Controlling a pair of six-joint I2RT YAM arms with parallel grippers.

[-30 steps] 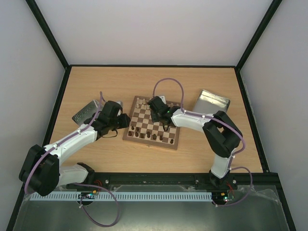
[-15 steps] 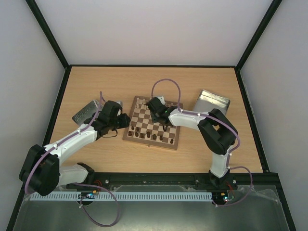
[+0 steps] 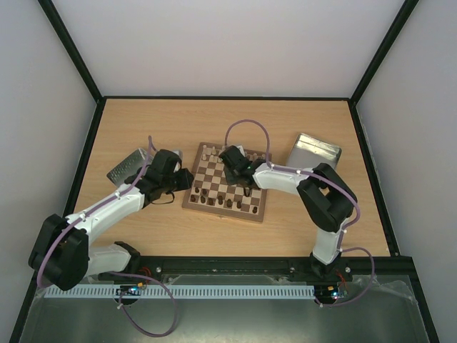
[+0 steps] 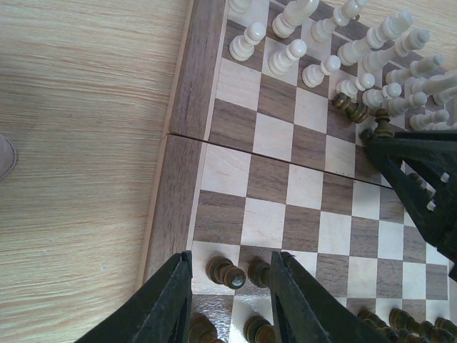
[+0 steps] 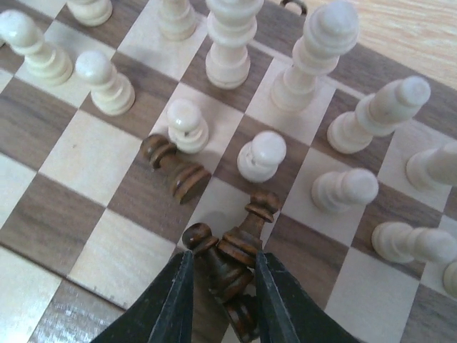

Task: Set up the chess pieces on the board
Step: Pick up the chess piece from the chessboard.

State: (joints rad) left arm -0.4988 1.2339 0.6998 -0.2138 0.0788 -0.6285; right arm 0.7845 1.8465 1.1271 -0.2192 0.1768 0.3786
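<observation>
The board lies mid-table, with cream pieces on its far rows and dark pieces on its near rows. My right gripper is over the board's far half. In the right wrist view it is open over two dark pieces lying together, just in front of the cream pawns. Another dark piece lies on its side beside them. My left gripper is open at the board's left edge, straddling two standing dark pawns.
A silver tin stands right of the board and a grater lies left of it behind my left arm. The board's tan border meets bare table on the left. The middle squares hold no pieces.
My right gripper has shifted slightly over the board's far half, and its cable loop and elbow have moved a little. The left arm has not moved.
</observation>
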